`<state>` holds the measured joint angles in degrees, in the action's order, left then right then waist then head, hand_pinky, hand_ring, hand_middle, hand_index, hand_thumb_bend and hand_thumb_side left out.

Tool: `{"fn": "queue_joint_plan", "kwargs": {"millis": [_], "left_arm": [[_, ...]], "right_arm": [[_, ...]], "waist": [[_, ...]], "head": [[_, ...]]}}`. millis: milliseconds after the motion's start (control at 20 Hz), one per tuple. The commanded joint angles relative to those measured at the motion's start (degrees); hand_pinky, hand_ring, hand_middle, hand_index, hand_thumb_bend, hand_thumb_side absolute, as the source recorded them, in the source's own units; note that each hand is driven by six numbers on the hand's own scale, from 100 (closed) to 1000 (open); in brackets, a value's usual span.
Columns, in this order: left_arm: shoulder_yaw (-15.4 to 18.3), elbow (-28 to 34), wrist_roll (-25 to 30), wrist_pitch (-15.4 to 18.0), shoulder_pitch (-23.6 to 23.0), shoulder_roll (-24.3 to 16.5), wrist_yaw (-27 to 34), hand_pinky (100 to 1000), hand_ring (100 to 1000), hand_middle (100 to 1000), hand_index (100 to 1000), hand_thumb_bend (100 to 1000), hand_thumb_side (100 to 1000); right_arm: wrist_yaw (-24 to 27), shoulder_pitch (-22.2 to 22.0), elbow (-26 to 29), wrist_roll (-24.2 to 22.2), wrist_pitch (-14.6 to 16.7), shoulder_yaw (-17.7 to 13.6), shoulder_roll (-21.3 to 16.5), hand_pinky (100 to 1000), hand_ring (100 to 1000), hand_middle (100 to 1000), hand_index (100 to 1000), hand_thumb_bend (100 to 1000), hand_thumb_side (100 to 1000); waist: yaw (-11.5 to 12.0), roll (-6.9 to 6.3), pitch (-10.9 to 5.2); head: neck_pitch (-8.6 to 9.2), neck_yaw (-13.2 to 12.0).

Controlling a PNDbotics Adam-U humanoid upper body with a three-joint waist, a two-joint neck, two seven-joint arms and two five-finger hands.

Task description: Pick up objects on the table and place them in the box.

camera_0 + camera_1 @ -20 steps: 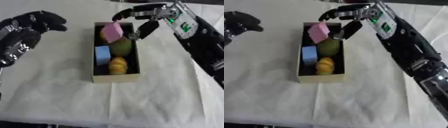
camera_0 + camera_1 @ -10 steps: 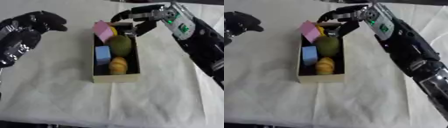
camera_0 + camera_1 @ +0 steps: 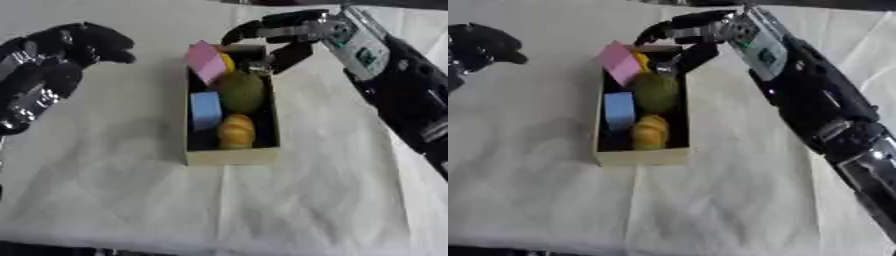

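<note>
A cardboard box (image 3: 232, 155) stands lengthwise in the middle of the white cloth. Inside lie a pink block (image 3: 206, 61) leaning on the far left wall, a yellow thing (image 3: 227, 62) behind it, a green round fruit (image 3: 241, 91), a blue block (image 3: 206, 109) and a yellow-orange piece (image 3: 234, 131). My right hand (image 3: 284, 34) hovers over the box's far end, fingers spread and curved, holding nothing, just right of the pink block. At the upper left, away from the box, my left hand (image 3: 77, 44) hangs with curled fingers and holds nothing.
White cloth (image 3: 131, 200) covers the table all around the box. My right forearm (image 3: 815, 95) runs down the right side of the view. No loose objects show on the cloth.
The pink block has shifted left and now leans in the box's far left corner. My right hand has stayed open and barely moved. The left hand stays put.
</note>
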<state>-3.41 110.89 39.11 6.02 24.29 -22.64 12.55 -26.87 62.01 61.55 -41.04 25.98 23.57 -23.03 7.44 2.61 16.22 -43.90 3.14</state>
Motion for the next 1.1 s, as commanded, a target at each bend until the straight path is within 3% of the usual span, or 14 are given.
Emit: {"fn": "queue_joint_plan", "kwargs": {"millis": [50, 300, 550, 600, 750, 950, 1100], "left_arm": [[0.23, 0.68, -0.17, 0.11, 0.62, -0.29, 0.09, 893, 812, 807, 843, 100, 672], [0.28, 0.71, -0.25, 0.05, 0.39, -0.29, 0.03, 893, 812, 808, 844, 100, 672], [0.53, 0.74, -0.42, 0.19, 0.18, -0.53, -0.06, 893, 812, 808, 844, 100, 672], [0.63, 0.73, -0.52, 0.23, 0.12, -0.63, -0.11, 893, 813, 809, 844, 100, 672], [0.96, 0.74, -0.97, 0.40, 0.01, -0.97, -0.28, 893, 813, 810, 844, 100, 672], [1.22, 0.82, -1.52, 0.64, 0.00, -1.20, -0.39, 893, 814, 811, 844, 100, 672], [1.51, 0.87, -1.92, 0.89, -0.03, -1.39, -0.48, 893, 814, 812, 844, 100, 672]], "right_arm": [[-1.55, 1.56, 3.49, -2.21, 4.35, -2.09, -2.06, 1000, 1000, 1000, 1000, 100, 631], [-4.40, 1.41, 7.78, 1.61, 2.92, -4.44, -3.53, 1000, 1000, 1000, 1000, 100, 518], [-6.91, -0.54, 10.77, 5.08, 1.16, -7.13, -6.36, 1000, 1000, 1000, 1000, 100, 464], [-8.18, -1.29, 11.20, 6.13, 0.27, -8.19, -7.35, 1000, 1000, 1000, 1000, 100, 417], [-15.64, -4.15, 11.89, 10.93, -3.82, -12.33, -10.12, 1000, 1000, 1000, 1000, 100, 392], [-28.26, -6.19, 10.70, 16.68, -8.15, -16.07, -11.15, 1000, 1000, 1000, 1000, 224, 359], [-35.04, -6.99, 10.75, 21.98, -11.72, -18.89, -11.07, 1000, 1000, 1000, 1000, 114, 250]], "waist": [[-0.13, -0.75, -1.84], [-0.28, -0.73, -2.05], [-0.41, -0.76, -2.12], [-0.47, -0.74, -2.12], [-0.61, -0.67, -2.13], [-0.66, -0.78, -2.20], [-0.65, -0.99, -2.16]], "head": [[-0.22, -0.12], [-0.22, -0.26], [-0.22, -0.47], [-0.22, -0.54], [-0.22, -0.74], [-0.22, -0.80], [-0.22, -0.93]]}}
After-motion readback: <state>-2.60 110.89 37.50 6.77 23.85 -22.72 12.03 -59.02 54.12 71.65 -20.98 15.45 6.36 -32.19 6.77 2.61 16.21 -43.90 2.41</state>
